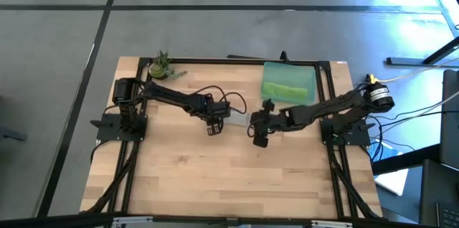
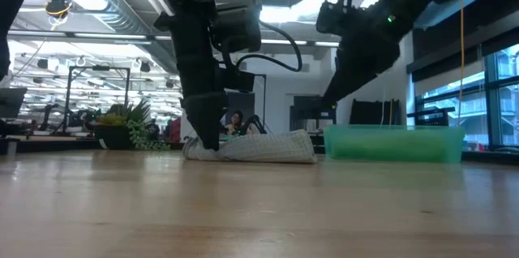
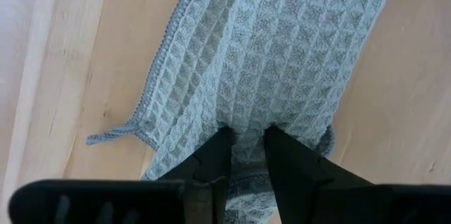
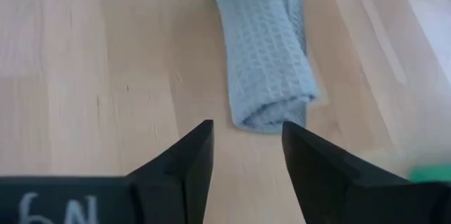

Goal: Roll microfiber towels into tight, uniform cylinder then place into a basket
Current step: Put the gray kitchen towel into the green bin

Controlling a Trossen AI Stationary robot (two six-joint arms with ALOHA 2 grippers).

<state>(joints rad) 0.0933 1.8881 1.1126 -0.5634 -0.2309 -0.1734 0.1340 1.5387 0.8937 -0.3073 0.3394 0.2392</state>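
The left gripper [image 3: 244, 143] has its fingers [image 3: 215, 155] pinched on one end of the rolled grey towel [image 3: 282, 55], which lies mid-bench, a little toward the far edge. The right gripper [image 4: 246, 155] hovers off the roll's other end, fingers [image 4: 190, 157] apart and holding nothing. The green towel [image 1: 285, 90], apparently rolled, sits in the basket [image 1: 307, 71] near the bench's [image 1: 229, 178] far right corner.

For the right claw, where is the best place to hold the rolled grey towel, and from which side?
Probably the free end of the rolled grey towel, the end nearest the right claw, coming down from above with the open fingers across the roll. The left claw already pinches the far end, and the roll lies flat on the table, so the sides are reachable.
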